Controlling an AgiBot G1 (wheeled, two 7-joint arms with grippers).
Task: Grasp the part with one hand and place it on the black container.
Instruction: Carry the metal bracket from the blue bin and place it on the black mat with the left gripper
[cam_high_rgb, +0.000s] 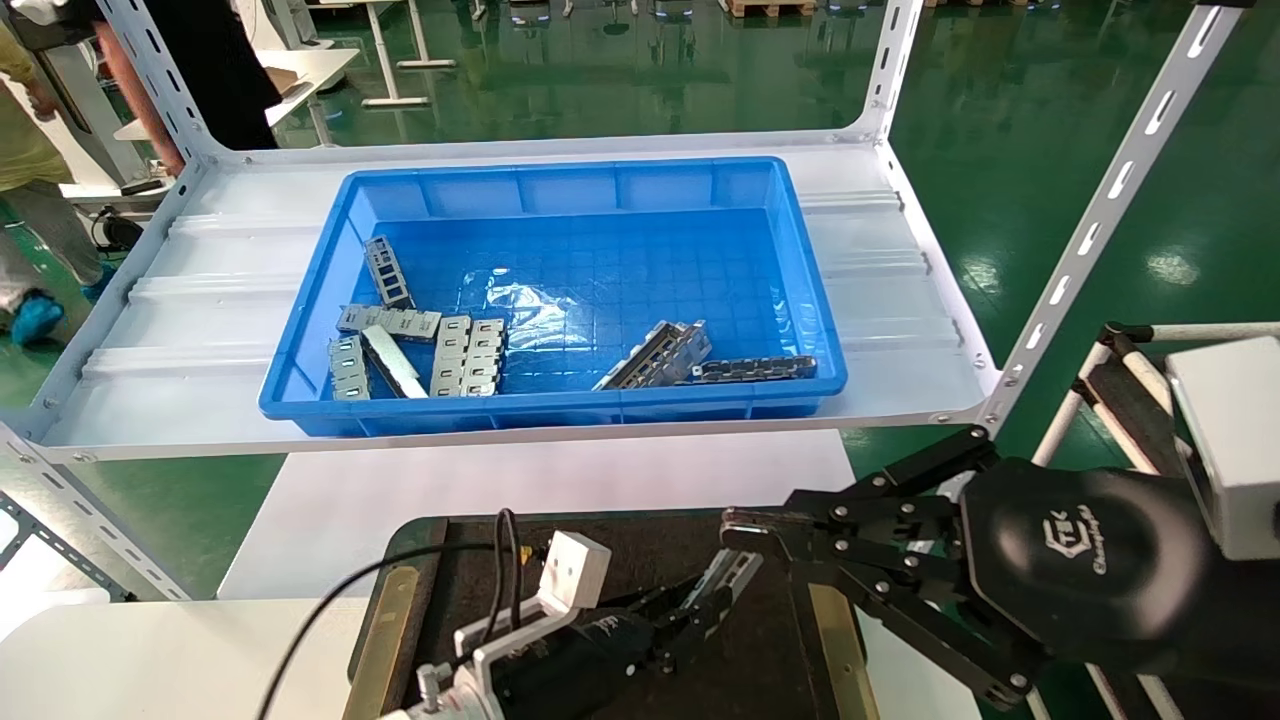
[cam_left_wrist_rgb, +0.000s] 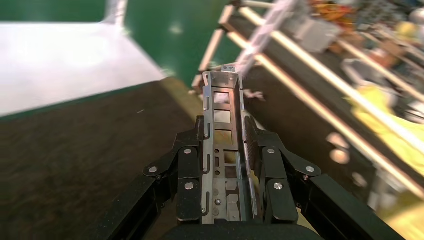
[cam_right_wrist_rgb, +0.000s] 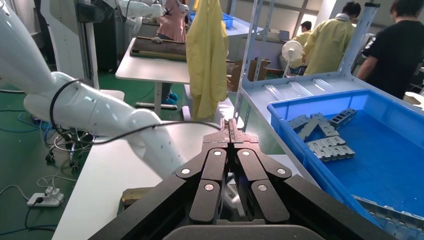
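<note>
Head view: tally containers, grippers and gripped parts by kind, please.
Deep blue plastic bin: 1
Flat black felt tray: 1
Black left gripper and right gripper: 2
Silver-grey metal channel bar, gripped: 1
Total: 5

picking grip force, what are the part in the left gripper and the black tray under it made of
Part: looks like thin stamped sheet metal, silver-grey with a dull shine and punched rectangular cutouts. Black tray: its top looks like dark matte felt or foam, hard to tell which; brass-coloured strip along the edge. Left gripper clamps the part.

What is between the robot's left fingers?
The part, a silver bar with cutouts, sits lengthwise between the left gripper's fingers, above the black container. The left wrist view shows this best.
</note>
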